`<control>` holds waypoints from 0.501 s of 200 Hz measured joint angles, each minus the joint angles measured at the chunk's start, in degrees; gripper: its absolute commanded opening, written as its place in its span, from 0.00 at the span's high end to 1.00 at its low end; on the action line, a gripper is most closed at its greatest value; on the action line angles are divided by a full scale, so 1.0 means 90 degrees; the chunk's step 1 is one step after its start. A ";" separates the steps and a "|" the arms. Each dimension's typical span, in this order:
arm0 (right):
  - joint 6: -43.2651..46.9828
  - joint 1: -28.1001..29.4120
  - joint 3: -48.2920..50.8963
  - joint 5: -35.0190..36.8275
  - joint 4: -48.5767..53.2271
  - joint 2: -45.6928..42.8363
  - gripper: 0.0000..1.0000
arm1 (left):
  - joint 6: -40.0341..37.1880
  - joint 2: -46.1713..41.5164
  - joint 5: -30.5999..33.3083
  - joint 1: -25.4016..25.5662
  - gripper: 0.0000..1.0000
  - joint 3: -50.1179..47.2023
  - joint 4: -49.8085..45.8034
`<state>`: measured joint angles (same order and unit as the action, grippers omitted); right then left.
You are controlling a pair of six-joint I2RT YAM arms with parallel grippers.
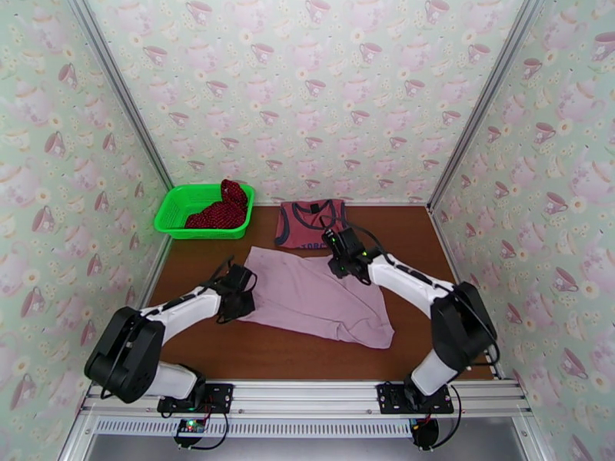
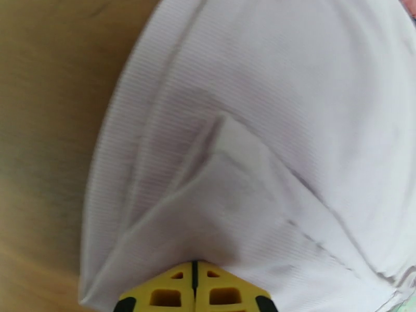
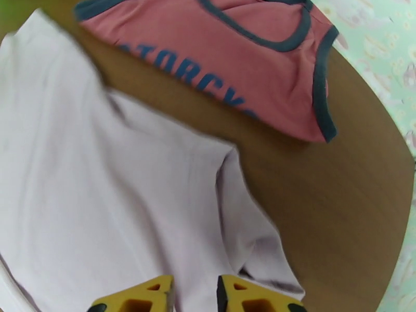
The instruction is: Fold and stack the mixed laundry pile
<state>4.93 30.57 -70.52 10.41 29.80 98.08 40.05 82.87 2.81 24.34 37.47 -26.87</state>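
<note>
Two risks: the left fingers [image 2: 166,295], clenched on the edge of the pink shirt [image 2: 270,100], could drag it askew across the worktop [image 3: 322,204], since the right fingers [image 3: 138,297] stand parted, the cloth lying loose between them. Just beyond those right fingers lies the red tank top [image 3: 218,53], which a dragged hem could ruck.

tank top [image 3: 218,53] lettering partly hidden, perhaps folded under

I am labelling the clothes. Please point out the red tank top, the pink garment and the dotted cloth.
red tank top [image 1: 301,227]: top external view, its chest below the neckline.
pink garment [image 1: 307,293]: top external view, its flat middle.
dotted cloth [image 1: 223,211]: top external view, its bunched middle.
</note>
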 measured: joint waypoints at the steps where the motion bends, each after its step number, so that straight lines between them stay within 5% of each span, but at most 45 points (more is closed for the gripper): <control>1: -0.0015 -0.0010 -0.0024 -0.0010 0.0007 0.0022 0.71 | 0.0012 -0.0002 0.0000 0.0005 1.00 -0.0012 0.0017; 51: -0.0704 -0.0498 -0.0697 -0.0143 0.0413 0.1241 0.69 | 0.0670 -0.0440 0.0194 0.0211 1.00 -0.0430 0.0500; 100: -0.1100 -0.0767 -0.0804 -0.0204 0.0636 0.1795 0.67 | 0.1275 -0.1688 0.0282 0.0321 1.00 -0.1018 -0.0636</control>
<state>-4.97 23.66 -77.76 8.58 35.53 114.24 51.53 67.68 5.34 27.22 28.32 -32.60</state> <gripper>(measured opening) 0.318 0.049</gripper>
